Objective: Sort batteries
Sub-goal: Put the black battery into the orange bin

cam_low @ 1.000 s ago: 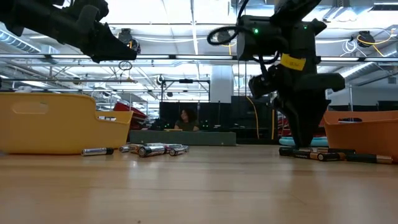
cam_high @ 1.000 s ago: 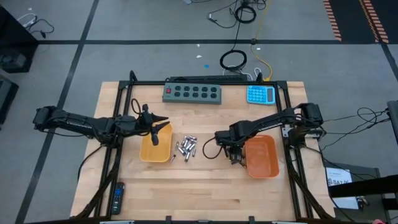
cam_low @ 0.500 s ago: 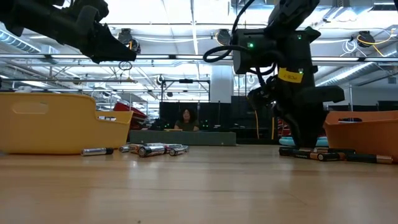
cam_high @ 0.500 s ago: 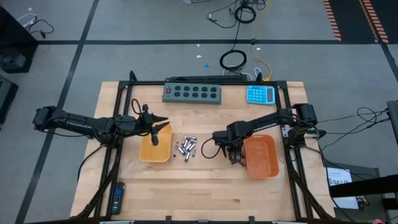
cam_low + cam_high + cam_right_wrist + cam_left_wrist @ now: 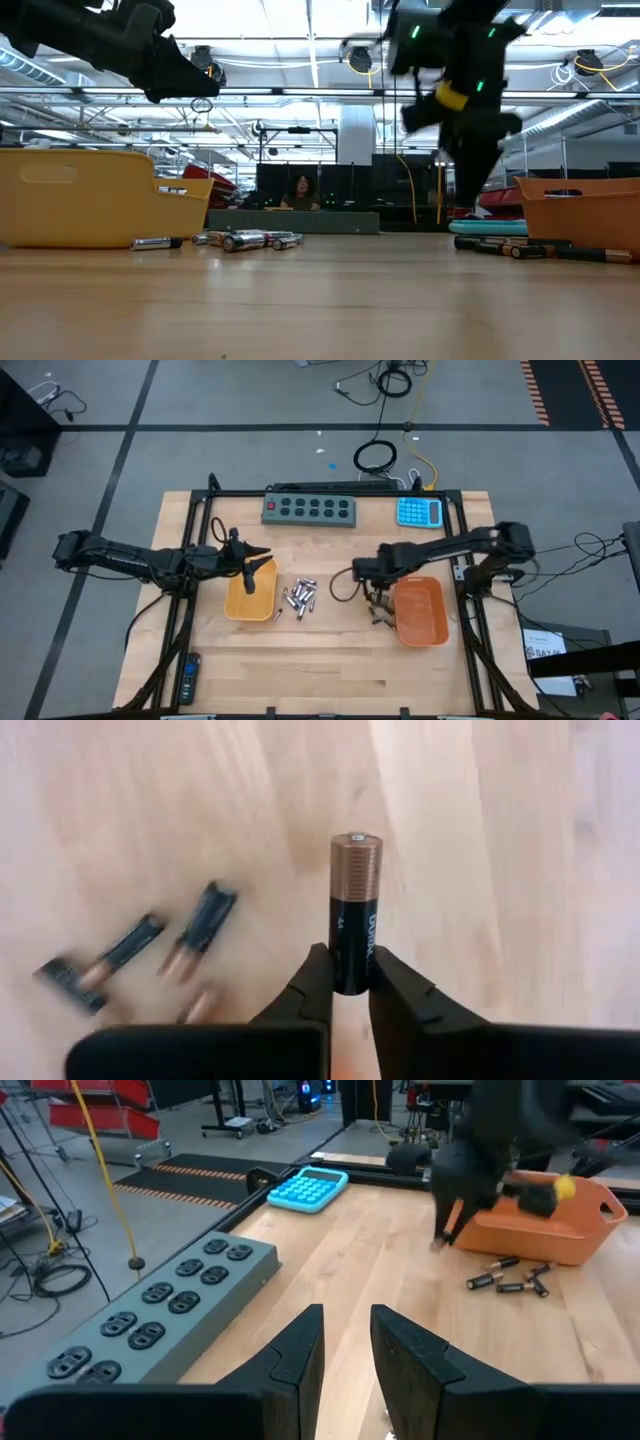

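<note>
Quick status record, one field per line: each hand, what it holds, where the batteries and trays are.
right hand: shut on a dark battery, lifted over the table beside the right orange tray
left hand: open, empty, above the left orange tray
silver batteries: clustered between the trays
dark batteries: loose by the right tray's left side

One dark brown-black battery with a copper top [image 5: 353, 913] stands upright, pinched at its lower end. More dark batteries [image 5: 379, 614] lie flat on the wood just left of the right orange tray. A silver-grey cluster [image 5: 299, 597], perhaps a dozen, lies mid-table beside the left tray.
</note>
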Controlling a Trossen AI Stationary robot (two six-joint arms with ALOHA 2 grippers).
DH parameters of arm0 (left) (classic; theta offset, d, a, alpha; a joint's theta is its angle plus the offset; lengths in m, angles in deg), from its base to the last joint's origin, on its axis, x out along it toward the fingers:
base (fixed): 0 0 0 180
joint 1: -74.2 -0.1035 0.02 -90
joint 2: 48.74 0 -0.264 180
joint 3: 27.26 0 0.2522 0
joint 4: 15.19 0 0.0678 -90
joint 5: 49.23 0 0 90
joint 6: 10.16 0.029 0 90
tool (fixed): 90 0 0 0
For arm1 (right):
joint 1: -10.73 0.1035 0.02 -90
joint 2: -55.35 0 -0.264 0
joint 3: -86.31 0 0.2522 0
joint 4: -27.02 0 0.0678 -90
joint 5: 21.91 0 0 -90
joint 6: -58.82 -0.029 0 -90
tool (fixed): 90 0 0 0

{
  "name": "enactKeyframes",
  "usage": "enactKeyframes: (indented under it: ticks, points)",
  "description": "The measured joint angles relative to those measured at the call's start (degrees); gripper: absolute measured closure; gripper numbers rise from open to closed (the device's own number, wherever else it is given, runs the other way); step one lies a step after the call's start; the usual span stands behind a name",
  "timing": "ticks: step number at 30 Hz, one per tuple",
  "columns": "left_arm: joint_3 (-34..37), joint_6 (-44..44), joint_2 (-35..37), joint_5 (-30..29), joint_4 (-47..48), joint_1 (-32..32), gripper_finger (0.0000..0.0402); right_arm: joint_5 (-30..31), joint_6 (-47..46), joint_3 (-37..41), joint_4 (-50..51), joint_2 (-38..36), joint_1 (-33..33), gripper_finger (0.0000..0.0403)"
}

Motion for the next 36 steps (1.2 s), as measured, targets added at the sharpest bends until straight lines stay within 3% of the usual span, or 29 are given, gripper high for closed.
enactKeyframes:
  ticks: [5,11,16,19,22,29,36]
  points:
    - [-4.9,-1.2,-1.7,3.3,6.0,-1.2,0.0305,1.1,-10.7,0.1,8.7,-5.9,5.9,0.0381]
    - [-9.4,-1.2,-10.2,10.5,8.0,-4.4,0.0304,-7.0,-22.6,4.4,11.4,-7.3,14.2,0.0379]
    - [-11.8,1.1,-16.5,11.4,6.7,-5.2,0.0304,-6.4,-28.4,7.3,11.6,-7.2,16.8,0.0298]
    - [-11.8,1.6,-18.4,11.8,2.9,-4.8,0.0304,-6.3,-28.6,7.3,11.4,-7.2,16.8,0.0243]
    - [-11.8,1.6,-19.6,11.9,0.3,-3.9,0.0304,-4.7,-28.3,6.2,13.6,-7.3,16.7,0.0219]
    - [-10.4,3.2,-23.0,11.8,-6.4,-0.8,0.0304,1.2,-22.9,-1.3,10.2,-7.1,14.6,0.0244]
    - [-10.3,3.2,-25.9,10.5,-10.4,0.9,0.0304,0.5,-13.3,-2.7,0.9,-4.6,9.1,0.0267]
